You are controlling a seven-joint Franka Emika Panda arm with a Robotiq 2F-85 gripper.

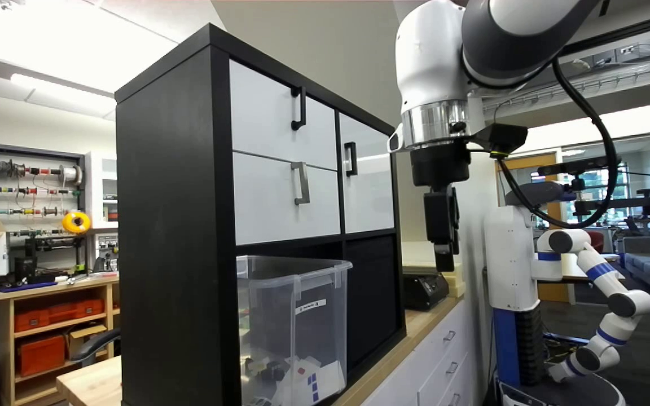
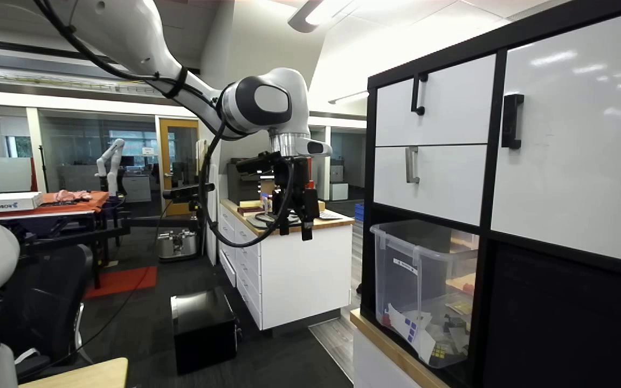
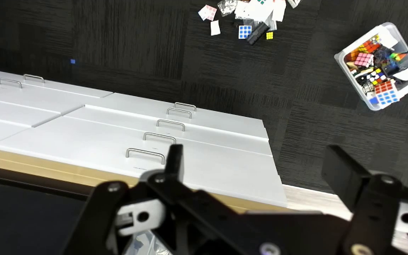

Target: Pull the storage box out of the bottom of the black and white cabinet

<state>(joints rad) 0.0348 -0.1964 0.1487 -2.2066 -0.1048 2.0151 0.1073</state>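
Observation:
The storage box (image 1: 319,316), clear plastic with a thick rim and loose items inside, sits in a lower compartment of the black and white cabinet (image 1: 170,225). Both also show in an exterior view, box (image 2: 399,283) and cabinet (image 2: 574,134). The box's front part juts out past the cabinet's front. My gripper (image 1: 444,256) points down, apart from the box and in front of the cabinet; it also shows in an exterior view (image 2: 295,229). In the wrist view my gripper (image 3: 253,156) has its fingers wide apart with nothing between them. A bit of clear plastic (image 3: 146,244) peeks out below the left finger.
The cabinet stands on a wood-topped white drawer unit (image 3: 221,159). On the dark floor lie a clear bin of puzzle cubes (image 3: 356,85) and scattered papers and cubes (image 3: 245,32). Silver handles such as this one (image 1: 302,107) stick out from the drawer fronts. A black device (image 1: 426,290) stands beside the cabinet.

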